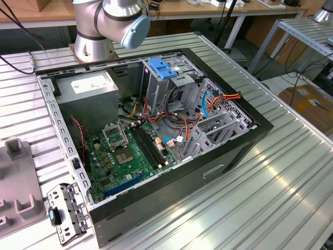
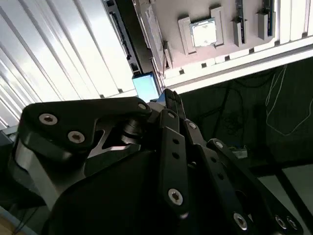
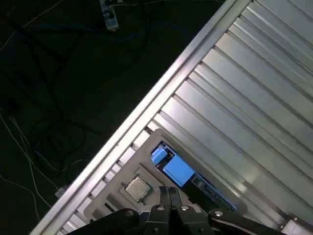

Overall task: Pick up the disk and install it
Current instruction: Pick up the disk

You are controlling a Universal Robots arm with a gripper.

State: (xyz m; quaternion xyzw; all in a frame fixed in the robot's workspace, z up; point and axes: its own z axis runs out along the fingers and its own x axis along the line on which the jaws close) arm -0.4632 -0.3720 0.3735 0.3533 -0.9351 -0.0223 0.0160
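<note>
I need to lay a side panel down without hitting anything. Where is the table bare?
The ribbed table is bare on the exterior view's right of the computer case. Crowded: grey fixture and bracket at the exterior view's left, cables inside the case.

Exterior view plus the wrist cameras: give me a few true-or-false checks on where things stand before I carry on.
1. The black computer case lies open on the ribbed aluminium table. True.
2. The large grey power-supply box sits on the table outside the case. False: it is inside the case, in the corner nearest the arm's base.
3. A blue plastic latch piece sits on top of the grey metal drive cage. True.
4. The black gripper is down inside the computer case. False: in both wrist views it points at a light grey tray holding a square silver chip, near the table's edge.
</note>
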